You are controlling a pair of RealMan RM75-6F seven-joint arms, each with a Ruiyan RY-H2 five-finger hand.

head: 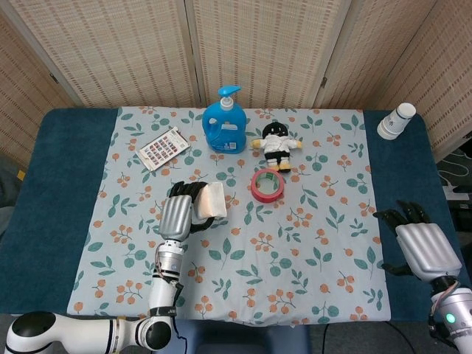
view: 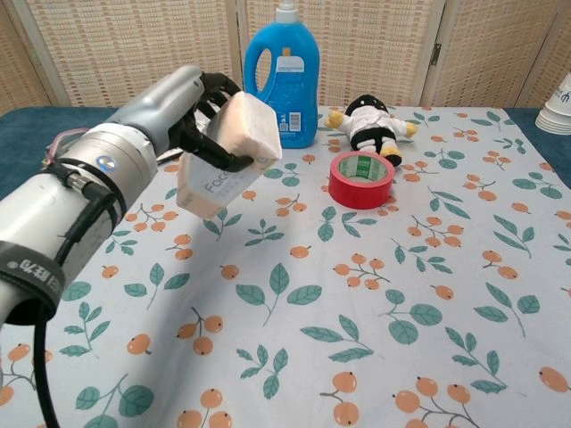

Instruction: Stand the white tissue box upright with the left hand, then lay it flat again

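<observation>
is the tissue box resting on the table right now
No, the left hand holds the tissue box tilted in the air above the tablecloth.

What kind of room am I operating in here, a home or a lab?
Most likely a staged lab bench: woven folding screens fence off the table, and unrelated props, a detergent bottle, plush doll and red tape roll, sit on a floral cloth.

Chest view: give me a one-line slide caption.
Left hand holds the white tissue box tilted above the floral tablecloth.
</observation>
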